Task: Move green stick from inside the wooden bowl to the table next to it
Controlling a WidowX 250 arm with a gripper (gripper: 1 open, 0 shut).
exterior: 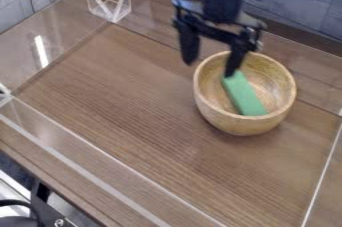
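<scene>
Open gripper [215, 53] poised over the rim of the wooden bowl [211, 108], green stick [243, 95] lying inside.

The green stick is a bright green, flat, elongated rectangular block with squared ends, resting slantwise on the pale inner floor of the bowl, one end up near the far wall under a fingertip, the other toward the near wall; one stick, one bowl, one gripper with two dark fingers; the bowl is round, light tan, thick-walled, sitting on the right part of the brown wood-grain table [120, 101]; the jaws stand spread apart, holding nothing, one finger outside the bowl's left rim and the other over its interior; clear acrylic walls [54, 31] edge the table; no readable writing or labels anywhere.
</scene>
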